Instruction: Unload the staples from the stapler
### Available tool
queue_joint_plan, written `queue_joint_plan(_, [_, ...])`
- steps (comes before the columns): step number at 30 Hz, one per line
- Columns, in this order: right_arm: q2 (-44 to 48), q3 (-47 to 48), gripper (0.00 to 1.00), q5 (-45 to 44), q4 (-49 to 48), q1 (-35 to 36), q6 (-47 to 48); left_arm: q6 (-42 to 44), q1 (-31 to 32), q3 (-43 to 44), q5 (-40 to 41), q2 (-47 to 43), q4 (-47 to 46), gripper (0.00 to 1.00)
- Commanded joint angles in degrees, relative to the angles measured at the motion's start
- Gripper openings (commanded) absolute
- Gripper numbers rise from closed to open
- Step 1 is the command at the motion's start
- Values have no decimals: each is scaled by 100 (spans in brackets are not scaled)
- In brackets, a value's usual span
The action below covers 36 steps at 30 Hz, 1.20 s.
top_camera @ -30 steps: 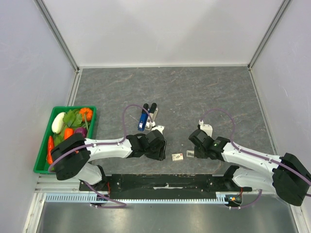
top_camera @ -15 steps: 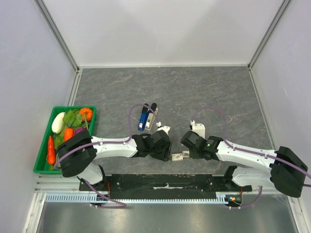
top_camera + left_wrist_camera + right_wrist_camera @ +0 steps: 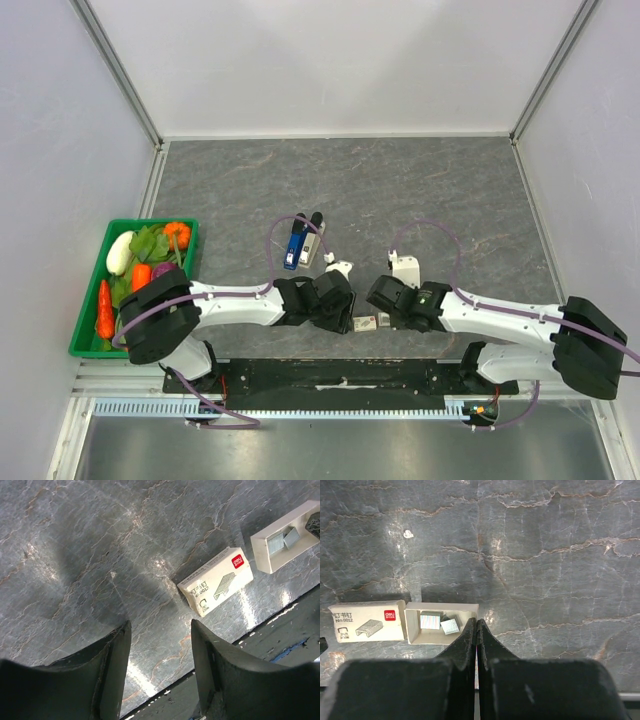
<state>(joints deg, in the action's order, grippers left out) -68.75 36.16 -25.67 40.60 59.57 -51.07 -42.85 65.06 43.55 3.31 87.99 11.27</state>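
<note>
- Closing in on white cardboard staple box (image 3: 366,323), six o'clock: right gripper (image 3: 477,625) staying shut, left gripper (image 3: 160,630) hanging half-wide, both empty.
- Blue stapler (image 3: 312,240) is sitting untouched at eleven.

Bright even light, glare patches on grey tabletop (image 3: 160,562)

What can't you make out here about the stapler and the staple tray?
Top view: the stapler is too small to show any staples inside.
Left wrist view: the staple tray is cut off by the right edge.
Right wrist view: the right gripper covers the tray's near right corner.
</note>
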Motion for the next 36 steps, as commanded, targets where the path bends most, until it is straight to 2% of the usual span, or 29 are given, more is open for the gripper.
queue_joint_plan(1, [-129, 207, 0, -272, 97, 116, -210, -136, 60, 110, 187, 140, -98, 57])
queue_joint_plan(12, [-297, 268, 0, -263, -26, 186, -228, -110, 77, 110, 433, 272, 42, 57])
queue_joint_plan(18, [-385, 277, 0, -245, -87, 213, -228, -83, 77, 136, 513, 377, 95, 45])
queue_joint_plan(29, [-446, 251, 0, -272, -96, 257, -254, -74, 130, 259, 574, 684, 139, 36])
queue_joint_plan(36, [-560, 277, 0, -342, -61, 309, -272, -83, 191, 303, 592, 773, 192, 36])
